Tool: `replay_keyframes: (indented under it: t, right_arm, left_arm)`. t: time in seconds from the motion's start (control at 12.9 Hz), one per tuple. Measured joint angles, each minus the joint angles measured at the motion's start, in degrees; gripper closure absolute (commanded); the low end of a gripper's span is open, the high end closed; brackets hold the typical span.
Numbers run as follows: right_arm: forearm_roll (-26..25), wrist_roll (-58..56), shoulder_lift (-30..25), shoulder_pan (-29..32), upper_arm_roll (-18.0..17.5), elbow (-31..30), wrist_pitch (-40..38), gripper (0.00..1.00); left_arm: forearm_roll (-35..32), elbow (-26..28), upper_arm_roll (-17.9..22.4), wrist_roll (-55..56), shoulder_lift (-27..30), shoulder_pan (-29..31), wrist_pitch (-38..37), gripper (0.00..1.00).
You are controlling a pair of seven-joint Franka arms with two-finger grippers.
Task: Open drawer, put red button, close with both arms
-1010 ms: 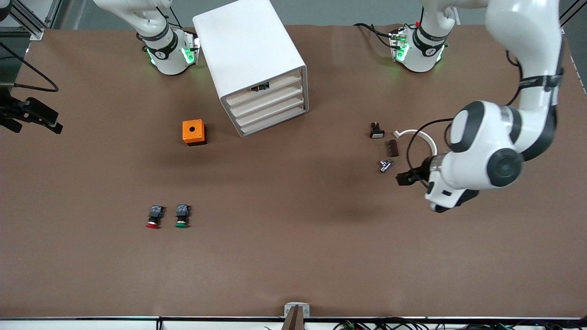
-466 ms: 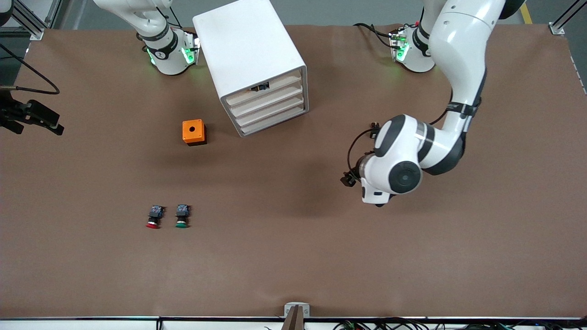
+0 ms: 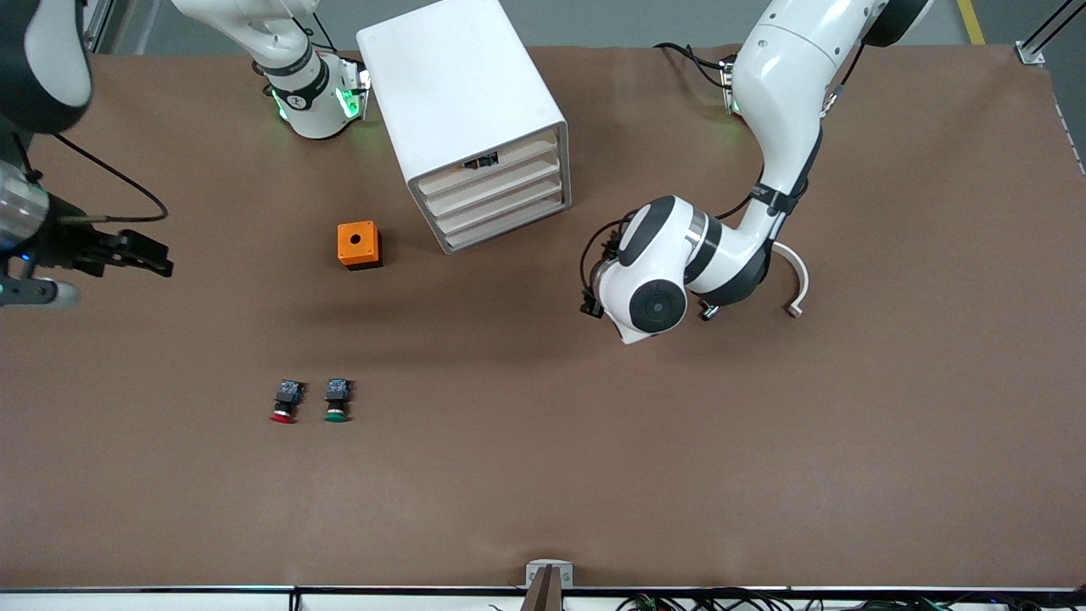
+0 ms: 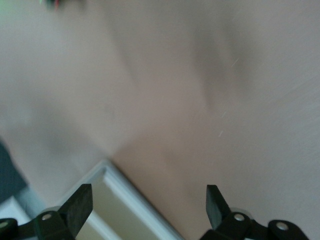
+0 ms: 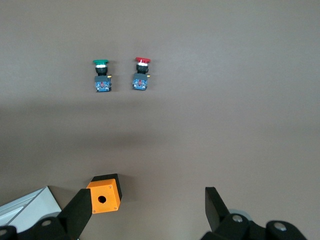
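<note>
A: Where is the small red-capped push button with the black and blue body?

B: On the brown desk, toward the right arm's end and nearer the front camera than the orange box with a hole. The matching green-capped button lies just beside it, apart.

A: And the shallow white drawer, 2 from the top?

B: Pushed in, flush with the other 3 in the white rounded cabinet.

A: The left end effector?

B: Over bare desk in front of the cabinet, fingers spread wide, nothing between them; its wrist view shows a white edge of the cabinet.

A: The right end effector?

B: Up over the desk's edge at the right arm's end, released and empty. Its wrist view takes in both buttons and the orange box.
</note>
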State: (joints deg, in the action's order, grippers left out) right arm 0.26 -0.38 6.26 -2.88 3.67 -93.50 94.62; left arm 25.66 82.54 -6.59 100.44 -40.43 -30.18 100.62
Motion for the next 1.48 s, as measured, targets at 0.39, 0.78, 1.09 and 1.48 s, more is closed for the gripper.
replay_keyframes:
  t: [0.39,0.78,1.09,1.48]
  right_arm:
    - [4.7,0.3,11.2,-0.5,0.0,-0.5,7.3,0.00]
    - [6.8,3.5,24.2,-0.5,-0.1,-0.6,20.1,0.00]
    - [10.1,4.4,32.0,-0.7,-0.1,-0.4,27.9,0.00]
    - [11.4,4.8,35.2,-1.2,-0.1,-0.1,30.2,0.22]
  left_arm:
    - [16.8,0.1,0.2,16.6,-3.3,-0.1,-0.1,0.05]
    - [28.1,0.0,0.0,31.0,-6.0,-2.1,-6.0,0.29]
    - [34.3,0.0,0.1,32.7,-6.9,-2.2,-11.0,0.41]
    - [36.5,0.0,0.0,34.1,-8.7,-5.1,-12.1,0.58]
